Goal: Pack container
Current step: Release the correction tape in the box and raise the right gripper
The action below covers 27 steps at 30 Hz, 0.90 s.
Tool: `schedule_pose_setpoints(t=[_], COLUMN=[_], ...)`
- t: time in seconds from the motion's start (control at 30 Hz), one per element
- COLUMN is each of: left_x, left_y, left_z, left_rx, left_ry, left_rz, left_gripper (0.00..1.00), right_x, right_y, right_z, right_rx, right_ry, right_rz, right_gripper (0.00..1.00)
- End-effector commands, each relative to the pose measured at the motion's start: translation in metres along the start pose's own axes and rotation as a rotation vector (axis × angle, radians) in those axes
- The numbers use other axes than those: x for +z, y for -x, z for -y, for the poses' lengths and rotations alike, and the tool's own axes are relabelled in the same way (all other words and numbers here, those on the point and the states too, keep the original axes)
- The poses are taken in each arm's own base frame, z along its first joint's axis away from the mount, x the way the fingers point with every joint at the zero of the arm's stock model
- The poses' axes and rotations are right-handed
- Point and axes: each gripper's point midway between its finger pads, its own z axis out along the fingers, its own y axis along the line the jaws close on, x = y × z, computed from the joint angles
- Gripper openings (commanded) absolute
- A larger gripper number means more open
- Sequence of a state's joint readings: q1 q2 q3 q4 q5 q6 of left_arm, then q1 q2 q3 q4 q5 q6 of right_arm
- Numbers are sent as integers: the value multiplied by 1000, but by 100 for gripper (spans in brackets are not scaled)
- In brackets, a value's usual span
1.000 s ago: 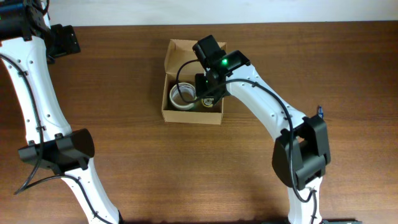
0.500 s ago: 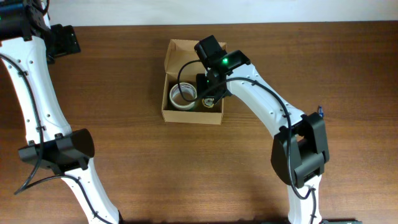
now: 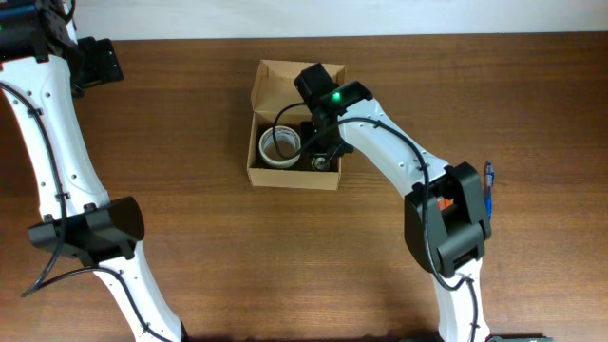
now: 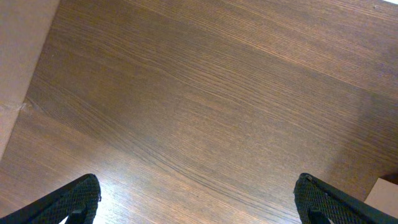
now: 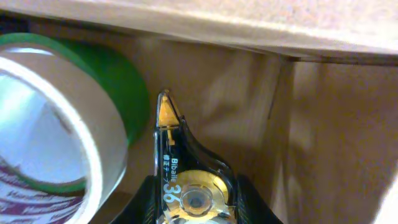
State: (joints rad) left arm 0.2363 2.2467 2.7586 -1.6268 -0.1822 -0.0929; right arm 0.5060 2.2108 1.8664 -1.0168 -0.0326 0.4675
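Observation:
The container [image 3: 285,178] is a tan cardboard box with its flap lid open at the far side. Inside it lies a white tape roll [image 3: 278,146]. In the right wrist view the white roll's outer side is green. My right gripper [image 3: 321,155] is down inside the box's right half. In the right wrist view the right gripper [image 5: 196,210] is shut on a black and clear correction tape dispenser [image 5: 186,180], close to the box wall [image 5: 323,124]. My left gripper [image 3: 99,62] is far off at the back left; in the left wrist view it [image 4: 199,200] is open and empty over bare wood.
The table is dark wood. A blue pen-like thing [image 3: 488,178] lies at the right, beside the right arm's elbow. The left arm's elbow [image 3: 87,236] stands at the left front. A tan surface [image 4: 18,68] shows at the left edge of the left wrist view.
My right gripper has sunk a little deeper into the box with the dispenser, and the right arm's elbow has shifted left. The left arm has not moved.

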Motion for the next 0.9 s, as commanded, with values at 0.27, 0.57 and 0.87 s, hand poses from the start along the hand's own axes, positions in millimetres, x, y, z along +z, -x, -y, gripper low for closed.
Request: schedule_pose_setpoints(t=[0.27,0.57,0.87], left_x=[-8,-8,-8], left_y=[1,1,1], left_z=[-1,-1,-1], left_rx=[11,11,11], left_ry=[-11,-11,-11], left_rz=[15,15,15], left_gripper=[100,100,100], right_x=[6,6,5], right_y=[9,9,14], right_z=[18,19,18], right_rx=[34,34,-5], right_ry=[-43,-44,-43], right_rz=[9,11,27], right_gripper=[29,47,48])
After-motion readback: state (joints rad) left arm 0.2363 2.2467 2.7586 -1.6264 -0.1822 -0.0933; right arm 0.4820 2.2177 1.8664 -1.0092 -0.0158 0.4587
